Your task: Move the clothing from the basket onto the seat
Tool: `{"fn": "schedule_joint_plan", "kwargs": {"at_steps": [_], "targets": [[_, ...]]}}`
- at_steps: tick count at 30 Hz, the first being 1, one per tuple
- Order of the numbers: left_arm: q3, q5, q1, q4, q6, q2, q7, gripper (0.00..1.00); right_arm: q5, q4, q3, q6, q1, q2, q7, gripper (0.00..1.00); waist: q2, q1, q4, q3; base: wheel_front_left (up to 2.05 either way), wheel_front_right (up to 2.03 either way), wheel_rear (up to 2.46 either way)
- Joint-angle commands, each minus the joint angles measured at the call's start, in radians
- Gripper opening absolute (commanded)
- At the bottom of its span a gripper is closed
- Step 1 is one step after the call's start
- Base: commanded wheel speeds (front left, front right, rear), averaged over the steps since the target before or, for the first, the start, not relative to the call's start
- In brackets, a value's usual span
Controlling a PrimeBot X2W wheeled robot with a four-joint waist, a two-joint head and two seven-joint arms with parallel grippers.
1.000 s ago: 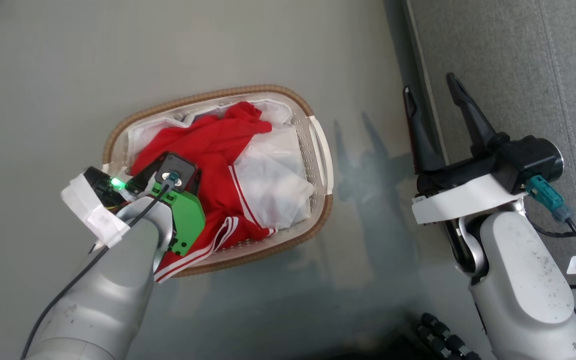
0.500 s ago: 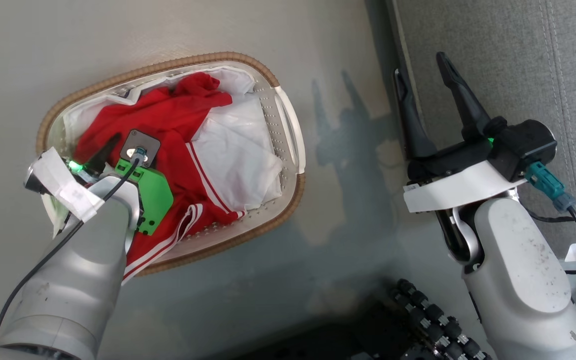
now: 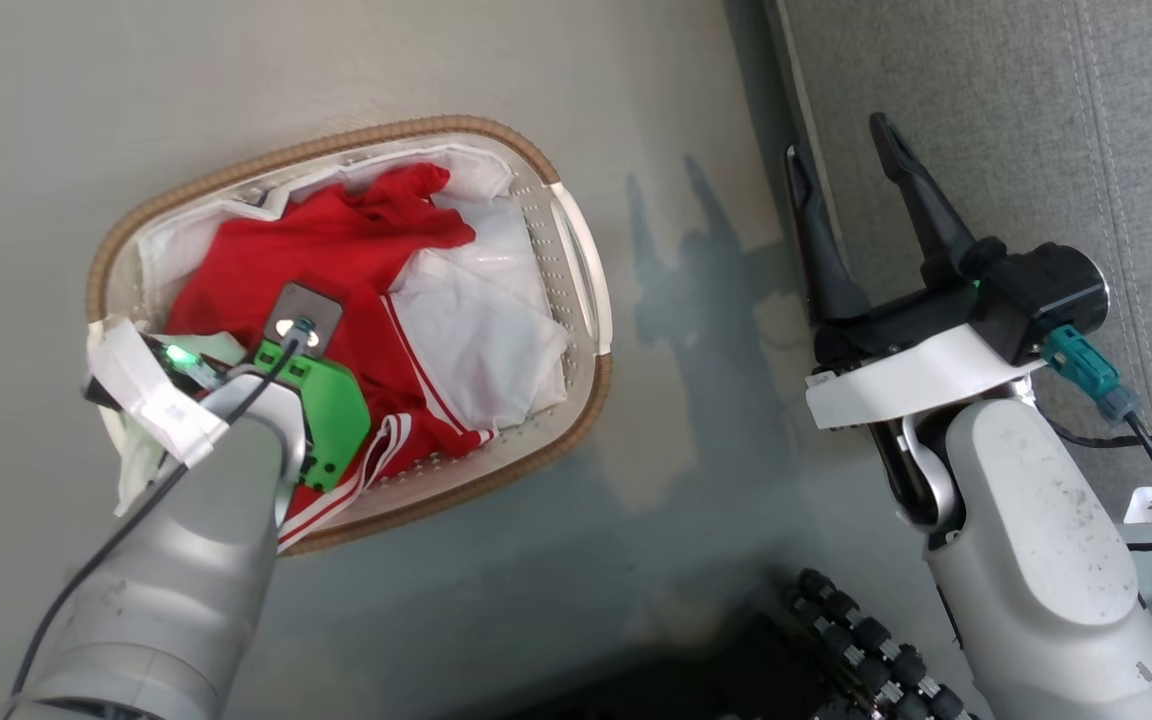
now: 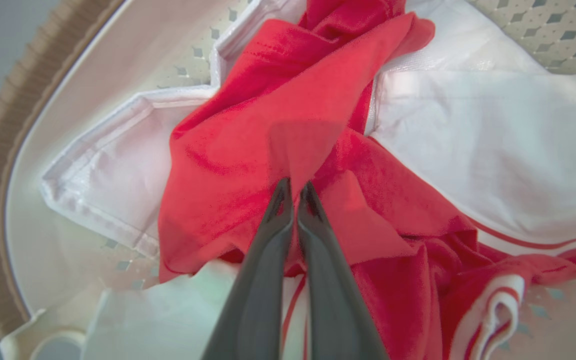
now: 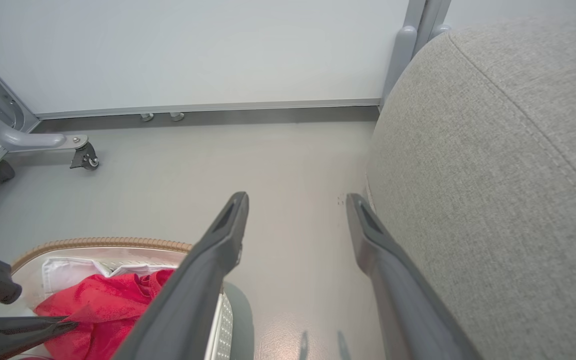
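Head view, largest first. The seat (image 3: 1036, 120) takes the 1-to-3 o'clock corner, bare grey weave. Pale floor (image 3: 436, 60) covers the rest. The basket (image 3: 356, 138) sits on it at 9 o'clock, well apart from the seat.

All the clothing (image 3: 326, 250) in view lies in the basket, heaped red over the white liner (image 4: 103, 165), with a striped hem (image 3: 356, 470) draped across the rim at 6 o'clock.

Left gripper (image 4: 294, 192) is down in the heap, fingers pressed together on a raised fold of the red garment. Right gripper (image 3: 834, 140) hangs at 2 o'clock by the seat's edge, fingers wide apart and holding nothing.

Risks as we judge them:
- The pinch is thin, so slick fabric could slip out on the lift.
- The garments look tangled, so a second piece or the liner may ride up.
- The draped hem could catch the rim and tip the light basket.
- The right arm stands in the carry path.
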Motion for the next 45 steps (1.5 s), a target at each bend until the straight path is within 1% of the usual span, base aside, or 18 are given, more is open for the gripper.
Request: {"fn": "schedule_joint_plan", "kwargs": {"at_steps": [1, 7, 13, 19, 23, 29, 34, 39, 43, 45], "targets": [[-0.004, -0.009, 0.019, 0.001, -0.005, -0.004, -0.013, 0.0, -0.007, 0.009, -0.003, -0.001, 0.01, -0.003, -0.005, 1.0, 0.0, -0.0001, 0.018, -0.032, 0.0, 0.0, 0.0], [-0.018, -0.032, 0.065, -0.002, -0.029, -0.036, -0.068, 0.0, -0.036, 0.04, -0.012, -0.001, 0.043, -0.003, -0.005, 1.0, 0.0, -0.0001, 0.059, -0.128, 0.0, 0.0, 0.0], [-0.047, -0.049, 0.119, -0.046, -0.061, -0.059, -0.114, 0.0, -0.068, 0.074, -0.038, -0.001, 0.087, -0.004, -0.005, 1.0, 0.0, -0.0001, 0.114, -0.25, 0.0, 0.0, 0.0], [-0.085, -0.082, 0.171, -0.144, -0.083, -0.063, -0.13, 0.0, -0.098, 0.108, -0.065, -0.001, 0.153, -0.004, -0.005, 1.0, 0.0, -0.0001, 0.173, -0.394, 0.0, 0.0, 0.0], [-0.112, -0.092, 0.193, -0.224, -0.09, -0.061, -0.13, 0.0, -0.107, 0.13, -0.075, -0.001, 0.2, -0.004, -0.005, 1.0, 0.0, -0.0001, 0.199, -0.489, 0.0, 0.0, 0.0], [-0.161, -0.09, 0.204, -0.372, -0.095, -0.006, -0.131, 0.0, -0.11, 0.153, -0.072, -0.001, 0.269, -0.004, -0.005, 1.0, 0.0, -0.0001, 0.218, -0.616, 0.0, 0.0, 0.0], [-0.24, -0.103, 0.17, -0.508, -0.095, 0.052, -0.122, 0.0, -0.113, 0.168, -0.075, -0.001, 0.321, -0.003, -0.005, 1.0, 0.0, -0.0001, 0.225, -0.709, 0.0, 0.0, 0.0], [-0.301, -0.156, 0.101, -0.681, -0.094, 0.135, -0.054, 0.0, -0.111, 0.173, -0.07, -0.001, 0.349, -0.003, -0.005, 1.0, 0.0, -0.0001, 0.221, -0.773, 0.0, 0.0, 0.0], [-0.301, -0.195, 0.031, -0.798, -0.094, 0.198, 0.004, 0.0, -0.107, 0.17, -0.041, -0.001, 0.337, -0.003, -0.005, 1.0, 0.0, -0.0001, 0.209, -0.795, 0.0, 0.0, 0.0], [-0.29, -0.212, 0.001, -0.842, -0.094, 0.215, 0.029, 0.0, -0.105, 0.17, -0.022, -0.001, 0.32, -0.003, -0.005, 1.0, 0.0, -0.0001, 0.203, -0.8, 0.0, 0.0, 0.0]]}}
